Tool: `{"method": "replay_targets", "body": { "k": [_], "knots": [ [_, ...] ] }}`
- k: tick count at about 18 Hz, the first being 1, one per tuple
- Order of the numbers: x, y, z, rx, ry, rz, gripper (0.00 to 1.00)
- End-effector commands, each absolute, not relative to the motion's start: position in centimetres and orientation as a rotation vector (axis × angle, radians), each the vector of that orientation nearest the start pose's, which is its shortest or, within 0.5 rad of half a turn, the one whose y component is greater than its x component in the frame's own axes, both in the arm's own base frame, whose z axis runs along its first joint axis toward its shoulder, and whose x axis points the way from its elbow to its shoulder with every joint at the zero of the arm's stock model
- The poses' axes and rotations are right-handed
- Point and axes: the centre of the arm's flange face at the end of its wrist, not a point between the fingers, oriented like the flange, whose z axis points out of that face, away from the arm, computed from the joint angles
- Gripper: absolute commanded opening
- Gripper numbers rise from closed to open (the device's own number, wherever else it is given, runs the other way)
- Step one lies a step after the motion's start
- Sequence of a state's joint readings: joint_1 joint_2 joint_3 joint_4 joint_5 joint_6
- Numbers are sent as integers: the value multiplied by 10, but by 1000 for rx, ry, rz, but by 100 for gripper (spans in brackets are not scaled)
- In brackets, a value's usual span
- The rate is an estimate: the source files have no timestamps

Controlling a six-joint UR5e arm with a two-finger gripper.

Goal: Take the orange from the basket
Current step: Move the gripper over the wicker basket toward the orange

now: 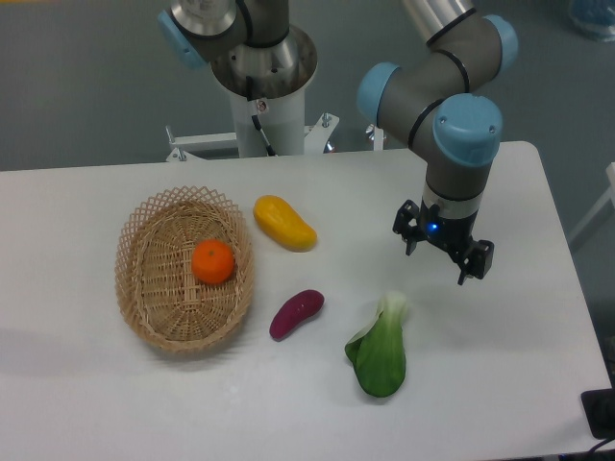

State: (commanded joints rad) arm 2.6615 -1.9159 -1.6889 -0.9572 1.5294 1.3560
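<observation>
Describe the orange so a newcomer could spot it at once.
Find the wicker basket on the table's left side. The orange lies inside it, the only thing there. It is small, round and bright orange, unlike the elongated yellow mango outside the rim.

The white table carries an oval wicker basket toward its left edge, well in from the front. Just beside the basket's right rim lie a yellow-orange mango-like fruit, nearer the back edge, and a purple sweet potato, nearer the front. A green bok choy lies farther right, near the front edge, apart from the others.
</observation>
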Motion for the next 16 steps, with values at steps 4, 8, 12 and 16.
{"method": "replay_targets", "body": {
  "k": [4, 8, 12, 16],
  "knots": [
    [-473, 407, 306, -3016, 398, 194, 100],
    [-458, 423, 305, -3023, 345, 177, 100],
    [-438, 445, 302, -3024, 288, 157, 100],
    [-417, 463, 300, -3018, 228, 134, 100]
  ]
}}
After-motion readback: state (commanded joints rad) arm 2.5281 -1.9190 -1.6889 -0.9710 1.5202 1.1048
